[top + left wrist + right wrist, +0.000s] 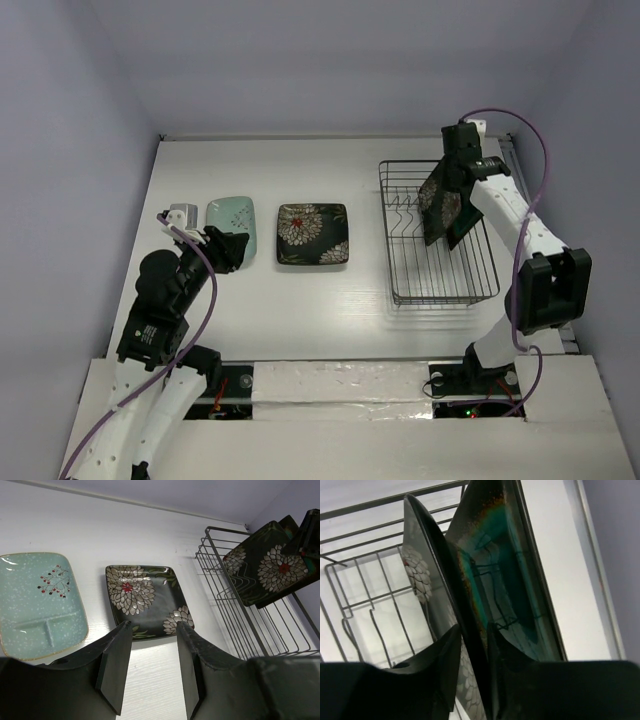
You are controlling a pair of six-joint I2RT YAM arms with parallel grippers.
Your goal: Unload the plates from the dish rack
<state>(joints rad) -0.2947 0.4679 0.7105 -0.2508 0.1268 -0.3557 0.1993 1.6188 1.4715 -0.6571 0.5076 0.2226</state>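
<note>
Plate [417,572], squarish, black, white flower pattern

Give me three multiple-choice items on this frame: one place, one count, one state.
1. Where is the mint plate?
A) in the dish rack
B) flat on the table, left of the flowered plate
C) in a gripper

2. How many plates stand in the dish rack?
A) one
B) four
C) two

3. The left gripper is:
A) open, holding nothing
B) shut on the mint plate
C) shut on a rack wire

1 B: the top view shows it lying flat beside the flowered plate.
2 C: a second flowered plate and a teal plate lean there, with the right gripper closed on the former's rim.
3 A: its fingers stand apart, gripping nothing.
</note>
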